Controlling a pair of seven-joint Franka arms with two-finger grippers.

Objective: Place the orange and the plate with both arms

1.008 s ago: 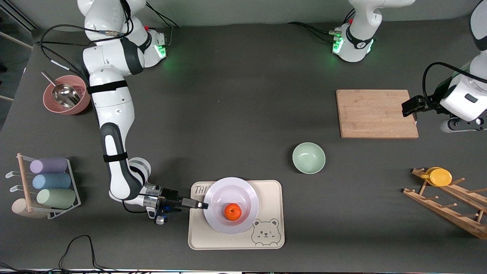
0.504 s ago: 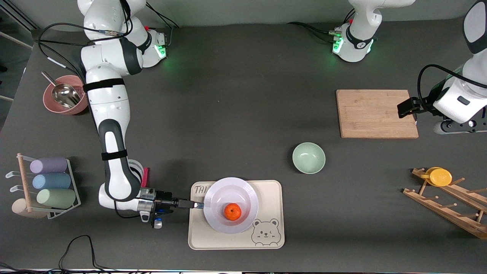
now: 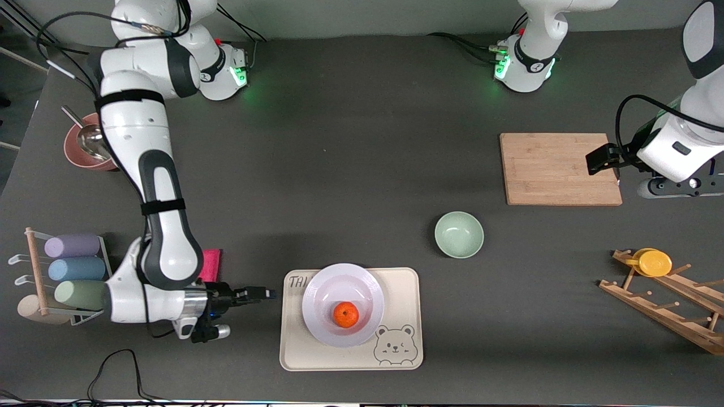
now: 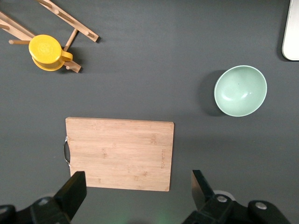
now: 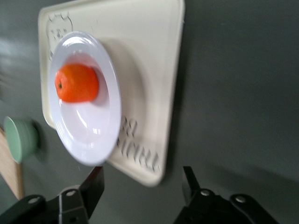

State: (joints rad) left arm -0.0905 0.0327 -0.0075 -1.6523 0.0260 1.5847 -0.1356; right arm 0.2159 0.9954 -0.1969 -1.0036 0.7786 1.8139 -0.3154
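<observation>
Low in the front view, toward the right arm's end of the table, the right gripper (image 3: 266, 293) hangs over bare tabletop just beside the tray (image 3: 404, 282). Its fingers are spread with nothing between them and stand clear of the plate (image 3: 317, 294). The right wrist view confirms the gap, though only the finger ends show at the frame's lower edge.

The plate sits on the tray and covers part of the lettering stamped in one corner, so only the first letters can be read. The orange (image 3: 345, 314) lies in the plate's well, slightly off centre toward the bear drawn on the tray.

A pink cloth (image 3: 210, 264) shows beside the right arm's elbow, mostly hidden by the arm. Near the upper edge, the same arm covers part of a pink bowl (image 3: 73, 150) holding a metal scoop (image 3: 90, 141).

At the other end of the table, the left gripper (image 4: 138, 178) waits above the board (image 3: 557, 168), released and empty. In the front view much of the left arm is cut off by the frame's edge, but its gripper can be made out there. The left wrist view shows both fingers wide apart over the board's edge.

A green bowl (image 3: 459, 234) stands alone between board and tray. A yellow cup (image 3: 650, 262) hangs on a wooden rack (image 3: 667, 316), which is cut off at the frame's edge.
</observation>
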